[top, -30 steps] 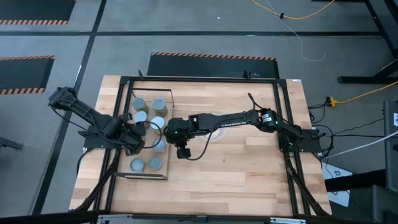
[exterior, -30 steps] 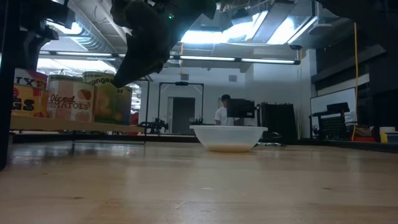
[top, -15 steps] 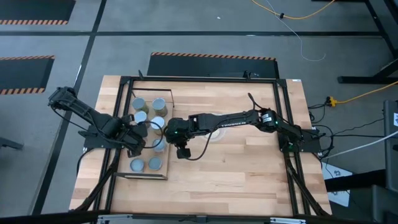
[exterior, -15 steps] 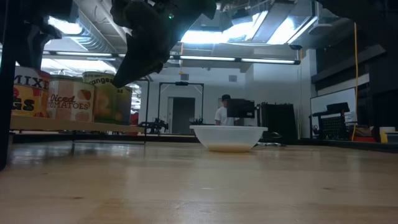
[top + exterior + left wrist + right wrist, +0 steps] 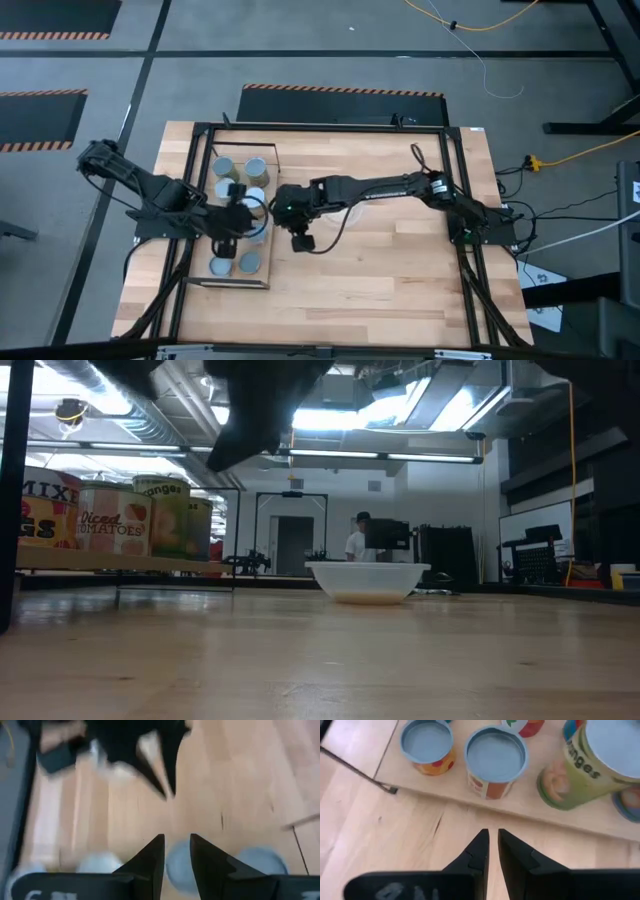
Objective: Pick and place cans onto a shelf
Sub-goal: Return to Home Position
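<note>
Cans [image 5: 232, 214] all sit on the shelf [image 5: 268, 255], at the counter's [image 5: 390, 260] left side. Left end effector [image 5: 240, 216] hovers over the cans mid-shelf, fingers [image 5: 150, 862] a small gap apart, holding nothing. Right end effector [image 5: 491, 841] is just off the shelf edge, fingers nearly closed, empty.

Cans [image 5: 233, 215]: small tins, silvery and blue-grey tops, all upright, clustered on the shelf [image 5: 265, 281]. Labels green, orange, red. Shelf: light-wood board, thin black wire frame, lying at the table's left side
</note>
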Robot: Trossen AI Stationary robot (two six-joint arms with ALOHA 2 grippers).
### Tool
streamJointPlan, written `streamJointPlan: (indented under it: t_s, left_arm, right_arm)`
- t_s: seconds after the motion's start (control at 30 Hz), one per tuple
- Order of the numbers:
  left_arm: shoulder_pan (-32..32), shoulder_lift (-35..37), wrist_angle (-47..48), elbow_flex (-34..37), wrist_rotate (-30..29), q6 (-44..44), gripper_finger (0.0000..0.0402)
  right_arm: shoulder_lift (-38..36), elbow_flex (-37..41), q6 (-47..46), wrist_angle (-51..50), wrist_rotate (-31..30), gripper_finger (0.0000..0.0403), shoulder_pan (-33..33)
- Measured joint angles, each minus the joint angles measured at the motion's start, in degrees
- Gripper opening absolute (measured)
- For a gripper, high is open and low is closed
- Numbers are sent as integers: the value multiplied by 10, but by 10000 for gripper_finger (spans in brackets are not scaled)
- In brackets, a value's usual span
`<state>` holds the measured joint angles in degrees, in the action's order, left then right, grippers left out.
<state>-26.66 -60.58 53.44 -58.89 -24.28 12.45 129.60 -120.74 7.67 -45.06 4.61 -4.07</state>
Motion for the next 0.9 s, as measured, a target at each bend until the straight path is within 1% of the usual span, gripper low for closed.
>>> streamJointPlan:
  t_s: [0.1,0.2,0.3,0.4,0.47,0.63,0.8,0.9]
  left_arm:
    - [17,13,-57,0,0,-84,85]
    - [40,37,-96,2,8,-150,85]
    - [76,74,-174,29,52,-214,85]
    - [122,110,-265,73,126,-265,85]
    - [155,135,-274,102,153,-276,85]
    - [215,196,-297,161,182,-266,85]
    - [248,282,-341,228,225,-261,85]
    - [255,336,-360,270,226,-261,85]
  right_arm:
    - [-22,0,-1,-38,-8,46,-5]
    - [-46,0,-7,-79,-37,45,-18]
    - [-68,0,-29,-128,-92,45,-36]
    - [-93,0,-41,-175,-129,46,-55]
    - [-111,0,-48,-197,-140,46,-67]
    - [-153,0,-74,-260,-140,45,-89]
    - [-182,0,-77,-269,-142,46,-101]
    - [-188,0,-76,-268,-142,45,-105]
